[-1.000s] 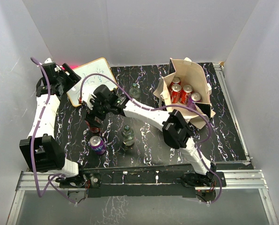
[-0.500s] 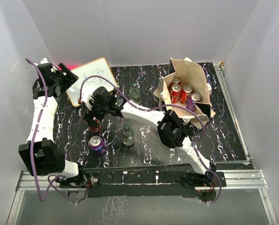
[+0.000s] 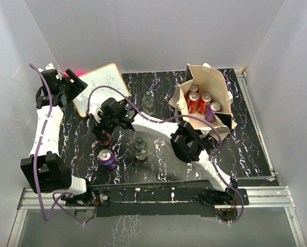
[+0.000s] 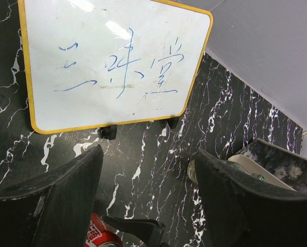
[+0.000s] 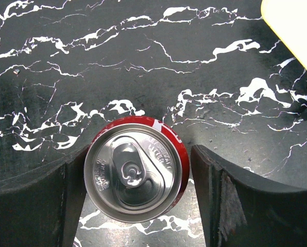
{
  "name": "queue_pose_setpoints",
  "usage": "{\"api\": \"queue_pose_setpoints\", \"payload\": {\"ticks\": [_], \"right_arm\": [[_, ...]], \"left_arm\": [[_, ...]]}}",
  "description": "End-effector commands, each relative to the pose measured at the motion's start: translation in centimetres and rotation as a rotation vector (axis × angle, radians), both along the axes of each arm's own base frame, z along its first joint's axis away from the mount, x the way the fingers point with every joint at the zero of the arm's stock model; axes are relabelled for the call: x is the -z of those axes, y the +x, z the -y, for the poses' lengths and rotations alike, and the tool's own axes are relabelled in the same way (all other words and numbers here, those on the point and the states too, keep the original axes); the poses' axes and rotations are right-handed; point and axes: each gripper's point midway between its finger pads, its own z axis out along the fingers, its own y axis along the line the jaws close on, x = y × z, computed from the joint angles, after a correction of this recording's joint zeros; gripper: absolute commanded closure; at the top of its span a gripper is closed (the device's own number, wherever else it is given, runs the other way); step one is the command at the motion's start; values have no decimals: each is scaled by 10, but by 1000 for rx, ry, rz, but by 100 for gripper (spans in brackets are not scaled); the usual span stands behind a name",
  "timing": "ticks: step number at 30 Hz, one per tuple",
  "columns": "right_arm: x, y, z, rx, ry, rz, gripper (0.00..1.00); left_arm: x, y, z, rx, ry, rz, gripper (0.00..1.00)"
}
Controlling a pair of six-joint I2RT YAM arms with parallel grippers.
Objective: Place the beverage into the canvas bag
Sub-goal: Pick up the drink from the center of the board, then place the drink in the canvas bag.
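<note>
The beige canvas bag [image 3: 216, 78] stands open at the back right, with red cans [image 3: 194, 103] and a purple can [image 3: 214, 109] inside. A red beverage can [image 5: 135, 172] stands upright on the black marbled table, also in the top view [image 3: 104, 137]. My right gripper [image 5: 135, 167] is open and straddles this can from above; the left finger touches it and the right finger stands a small gap off. In the top view the right gripper [image 3: 103, 133] is left of centre. My left gripper [image 4: 148, 154] is open and empty, near the whiteboard [image 4: 112, 62].
A purple can [image 3: 107, 158] and a clear bottle [image 3: 140, 149] stand near the front. Another bottle [image 3: 149, 100] stands mid-back. The whiteboard [image 3: 103, 85] stands at the back left. White walls enclose the table.
My right arm has reached further left and its gripper has settled around the red can. My left arm shifted slightly left near the whiteboard, then stayed still.
</note>
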Motion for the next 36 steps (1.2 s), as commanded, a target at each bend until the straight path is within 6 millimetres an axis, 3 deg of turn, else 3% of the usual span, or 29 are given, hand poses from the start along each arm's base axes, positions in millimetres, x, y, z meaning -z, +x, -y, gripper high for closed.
{"api": "queue_pose_setpoints", "payload": {"ticks": [1,3,7,11,14,16,23,29,36], "right_arm": [[-12,8,-8,15,51,33,28],[-14,8,-9,15,52,31,36],[-38,12,-11,26,87,56,55],[-86,27,-3,72,151,112,80],[-129,43,14,133,202,143,92],[-163,54,32,176,238,171,92],[-247,84,113,337,256,288,92],[-307,78,169,393,266,442,92],[-377,59,225,490,294,589,92]], "left_arm": [[-22,-4,3,33,5,62,29],[-23,-3,5,42,2,66,29],[-26,1,13,95,-17,96,30],[-27,9,22,144,-45,126,31],[-27,15,26,165,-71,134,31],[-28,20,30,185,-88,144,31],[-31,39,49,266,-143,182,32],[-33,49,86,361,-165,205,31],[-37,53,157,539,-190,237,32]]}}
